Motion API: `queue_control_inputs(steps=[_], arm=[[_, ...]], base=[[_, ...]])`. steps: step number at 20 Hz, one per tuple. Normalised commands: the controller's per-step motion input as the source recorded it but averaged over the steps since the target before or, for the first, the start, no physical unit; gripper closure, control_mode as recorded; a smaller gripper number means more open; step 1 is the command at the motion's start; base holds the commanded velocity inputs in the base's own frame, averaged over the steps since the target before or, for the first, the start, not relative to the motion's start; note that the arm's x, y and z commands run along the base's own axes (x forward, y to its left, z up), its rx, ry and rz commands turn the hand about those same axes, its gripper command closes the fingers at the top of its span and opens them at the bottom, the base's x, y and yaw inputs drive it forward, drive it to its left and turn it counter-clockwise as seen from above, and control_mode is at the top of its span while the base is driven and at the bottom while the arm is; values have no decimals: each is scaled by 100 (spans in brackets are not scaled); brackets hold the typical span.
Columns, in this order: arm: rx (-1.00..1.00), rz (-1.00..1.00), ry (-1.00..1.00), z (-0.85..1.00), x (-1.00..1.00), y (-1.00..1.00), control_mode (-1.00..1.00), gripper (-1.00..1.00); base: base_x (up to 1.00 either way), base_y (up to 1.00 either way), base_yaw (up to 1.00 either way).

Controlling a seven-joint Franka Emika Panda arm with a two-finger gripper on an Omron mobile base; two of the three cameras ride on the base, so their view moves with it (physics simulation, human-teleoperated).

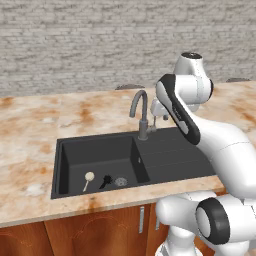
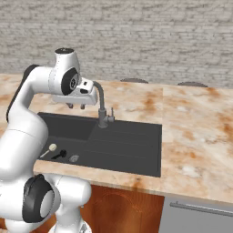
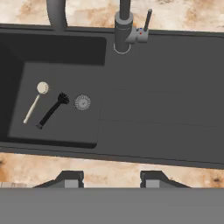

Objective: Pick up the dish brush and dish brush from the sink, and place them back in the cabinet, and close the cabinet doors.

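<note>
Marble counter (image 1: 40, 130), sink (image 3: 131, 131) mid-frame: we judge both brushes light, rigid; take black brush (image 3: 51, 111) mid-handle. Claw (image 3: 111, 178) parted, grasping nothing.

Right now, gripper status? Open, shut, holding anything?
Gripper: open and empty, hanging above the sink. Both dish brushes, cream-headed and black, lie untouched in the basin.

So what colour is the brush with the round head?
Its round head is cream, on a thin tan handle. The hand view shows it best.
</note>
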Motion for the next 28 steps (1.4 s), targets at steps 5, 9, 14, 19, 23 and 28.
queue_control_inputs(steps=[5,9,14,19,23,28], arm=[[0,0,0,-1,0,0,-100,-100],[0,-3,0,0,0,13,-100,-100],[0,-11,0,0,0,40,-100,-100],[0,-16,0,0,0,59,-100,-100],[0,-18,0,0,0,60,-100,-100],[2,-18,3,-2,0,51,-100,-100]], base=[[0,0,0],[0,0,0],[0,0,0],[0,0,0],[0,0,0],[0,0,0]])
